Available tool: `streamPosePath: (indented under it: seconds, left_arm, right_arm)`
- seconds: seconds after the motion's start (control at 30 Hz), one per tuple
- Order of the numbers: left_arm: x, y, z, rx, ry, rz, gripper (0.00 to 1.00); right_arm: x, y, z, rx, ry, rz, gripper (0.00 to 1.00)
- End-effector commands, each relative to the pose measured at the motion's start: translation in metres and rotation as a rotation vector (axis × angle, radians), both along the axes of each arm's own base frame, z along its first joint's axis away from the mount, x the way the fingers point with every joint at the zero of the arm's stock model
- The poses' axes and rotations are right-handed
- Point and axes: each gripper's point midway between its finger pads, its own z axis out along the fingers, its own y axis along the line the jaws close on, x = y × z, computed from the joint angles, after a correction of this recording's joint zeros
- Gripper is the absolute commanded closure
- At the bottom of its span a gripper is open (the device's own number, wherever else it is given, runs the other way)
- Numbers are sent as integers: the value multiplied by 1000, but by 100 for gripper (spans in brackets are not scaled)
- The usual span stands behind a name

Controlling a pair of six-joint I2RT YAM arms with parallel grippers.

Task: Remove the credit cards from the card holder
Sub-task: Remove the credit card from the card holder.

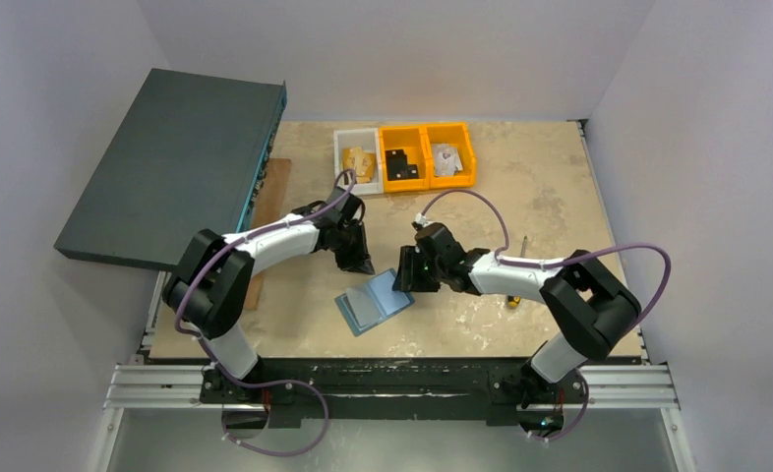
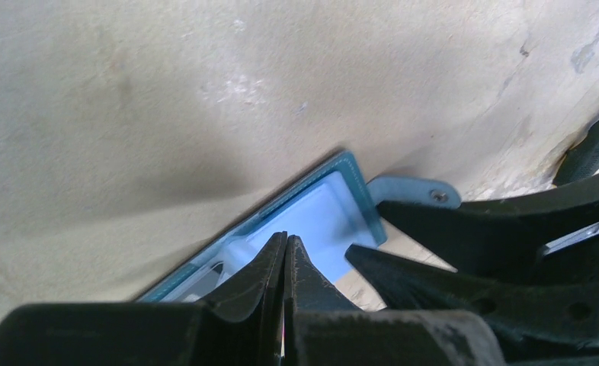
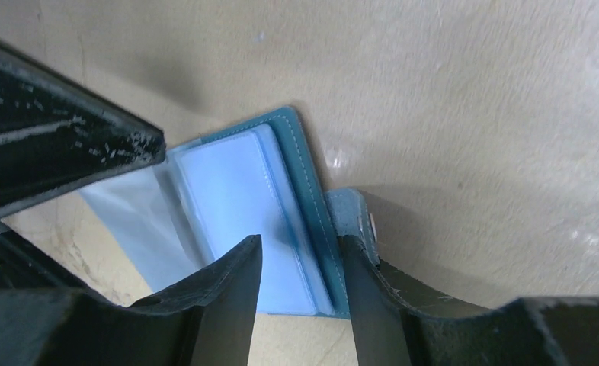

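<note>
One risk: my right gripper (image 3: 300, 244), half open astride the holder (image 3: 228, 183) edge, may lift it whole if my shut, empty left gripper (image 2: 285, 240) slips.

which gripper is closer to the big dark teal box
Left. The left gripper sits right of the box; the right gripper is farther off, at the card holder's far side.

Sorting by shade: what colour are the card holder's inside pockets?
Card holder: light blue pockets, teal rim; best in right wrist view.
</note>
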Motion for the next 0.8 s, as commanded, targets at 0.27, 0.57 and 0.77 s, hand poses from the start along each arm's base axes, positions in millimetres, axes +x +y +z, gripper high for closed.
streamPosePath:
  seconds: [0.27, 0.57, 0.77]
  left_arm:
    - [9, -11, 25, 29, -68, -2, 86]
    - [-20, 49, 36, 166, -135, 38, 54]
    - [-40, 50, 17, 129, -84, 47, 40]
  right_arm:
    - [-29, -11, -10, 11, 108, -58, 54]
    - [-30, -9, -14, 8, 119, -49, 54]
    - [-31, -8, -15, 7, 128, -41, 54]
